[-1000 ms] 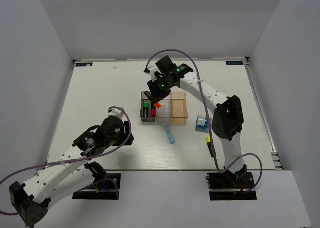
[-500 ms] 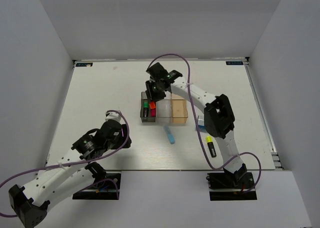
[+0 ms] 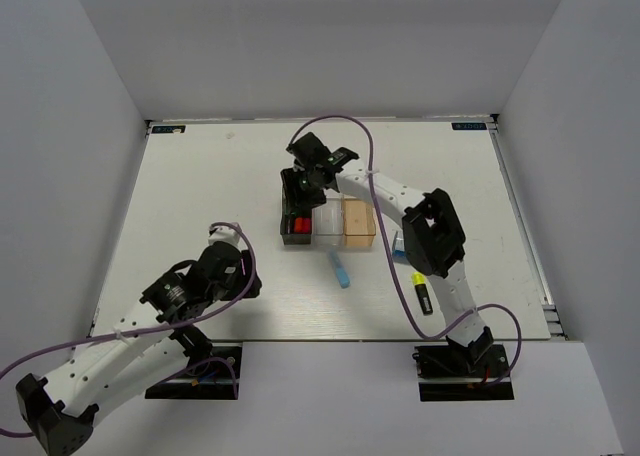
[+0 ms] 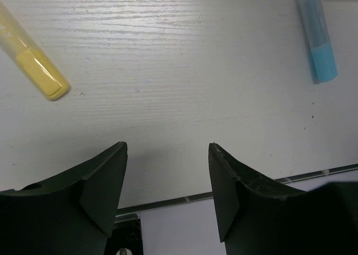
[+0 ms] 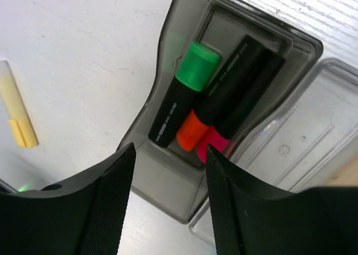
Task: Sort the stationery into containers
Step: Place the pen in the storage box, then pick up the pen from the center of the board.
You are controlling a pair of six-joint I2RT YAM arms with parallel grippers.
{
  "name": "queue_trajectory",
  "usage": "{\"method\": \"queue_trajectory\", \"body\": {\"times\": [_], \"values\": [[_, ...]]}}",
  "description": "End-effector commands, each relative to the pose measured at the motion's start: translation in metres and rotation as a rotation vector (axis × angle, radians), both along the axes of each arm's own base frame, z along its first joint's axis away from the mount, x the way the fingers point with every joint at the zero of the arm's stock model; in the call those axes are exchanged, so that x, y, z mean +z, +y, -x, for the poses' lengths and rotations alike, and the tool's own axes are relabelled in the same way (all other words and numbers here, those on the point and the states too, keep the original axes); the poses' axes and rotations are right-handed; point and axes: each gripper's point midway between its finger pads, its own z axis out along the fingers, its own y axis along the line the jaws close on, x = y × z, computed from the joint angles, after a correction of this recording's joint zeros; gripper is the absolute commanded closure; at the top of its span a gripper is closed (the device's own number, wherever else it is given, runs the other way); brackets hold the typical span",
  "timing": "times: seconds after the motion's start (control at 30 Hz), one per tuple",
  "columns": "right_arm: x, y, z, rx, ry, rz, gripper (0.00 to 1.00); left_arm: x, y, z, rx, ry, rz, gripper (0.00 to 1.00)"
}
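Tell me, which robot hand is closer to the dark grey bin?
Right. The right gripper hovers directly above the dark grey bin; the left gripper is far off, over the near-left table.

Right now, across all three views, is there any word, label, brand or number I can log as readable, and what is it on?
No text is legible in any view.
White print along the green-capped highlighter in the dark grey bin: too small to read.
Faint print on the orange-ended highlighter beside it: blurred.
Marking on the far-left table sticker: too small.
Marking on the far-right table sticker: too small.
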Motion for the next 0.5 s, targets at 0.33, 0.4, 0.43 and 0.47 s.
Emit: {"method": "queue_trajectory", "body": {"times": [0.33,0.4,0.43,0.47], "values": [[0.118,-0.128,-0.016,-0.032,-0.589,0.145,1.0,0.045,-0.113,-0.029,-0.265,-0.046,0.137,1.0],[0.12,-0.162,-0.005,-0.092,-0.567,0.194,1.0,0.043,-0.135,-0.03,-0.315,-0.05,0.102,1.0],[0.105,-0.196,0.01,-0.097,-0.463,0.279,1.0,0.048,-0.156,-0.032,-0.353,-0.05,0.087,1.0],[0.107,-0.206,0.019,-0.101,-0.44,0.286,1.0,0.051,-0.164,-0.032,-0.363,-0.065,0.074,1.0]]}}
